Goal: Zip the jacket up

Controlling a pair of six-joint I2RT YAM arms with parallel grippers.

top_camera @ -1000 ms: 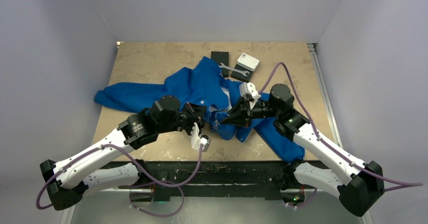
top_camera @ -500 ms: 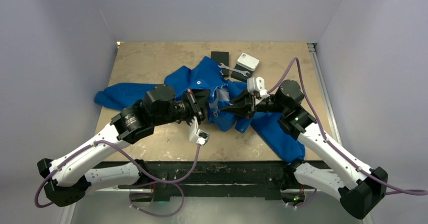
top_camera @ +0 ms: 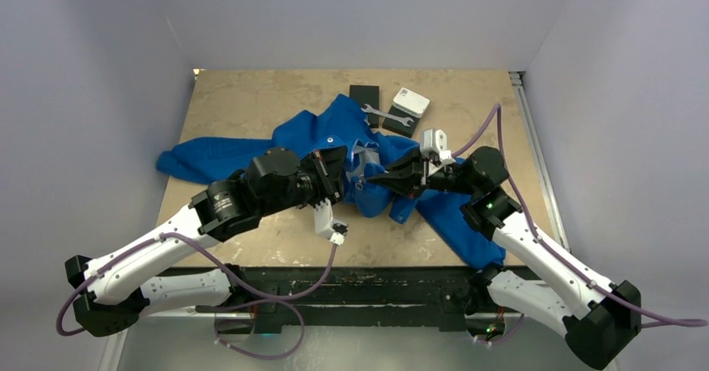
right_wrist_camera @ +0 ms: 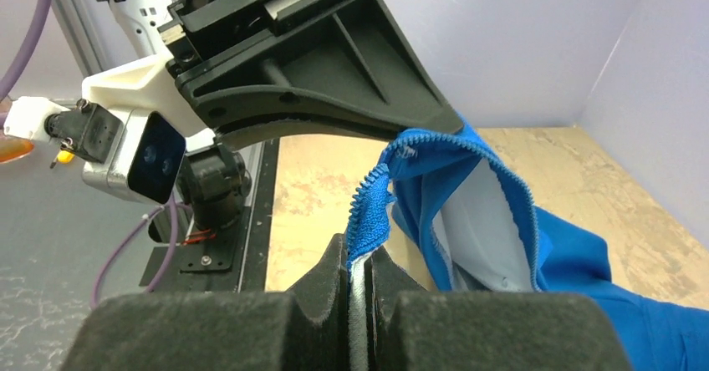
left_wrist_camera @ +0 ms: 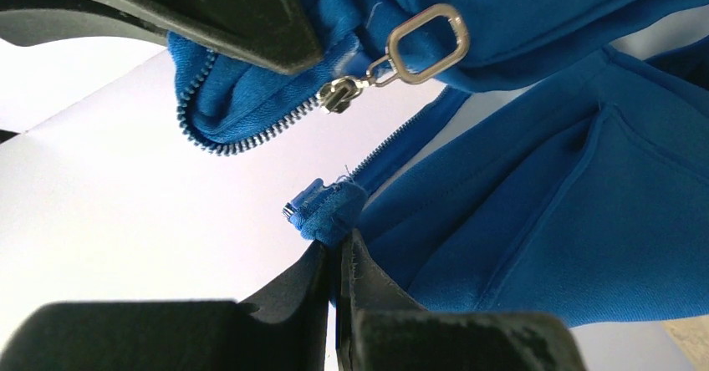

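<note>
Left jaws are clamped on the jacket's (top_camera: 334,137) lower zip end (left_wrist_camera: 322,208); right jaws pinch the opposite toothed edge (right_wrist_camera: 372,200) near the slider (left_wrist_camera: 339,95) (pull ring (left_wrist_camera: 426,43) dangling), probably to line up pin and slider; beyond them, the jacket sprawls across the middle of the surface (top_camera: 251,104), sleeves spread.

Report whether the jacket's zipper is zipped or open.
Open: the jacket front edges hang apart, and the slider sits on one edge only.
</note>
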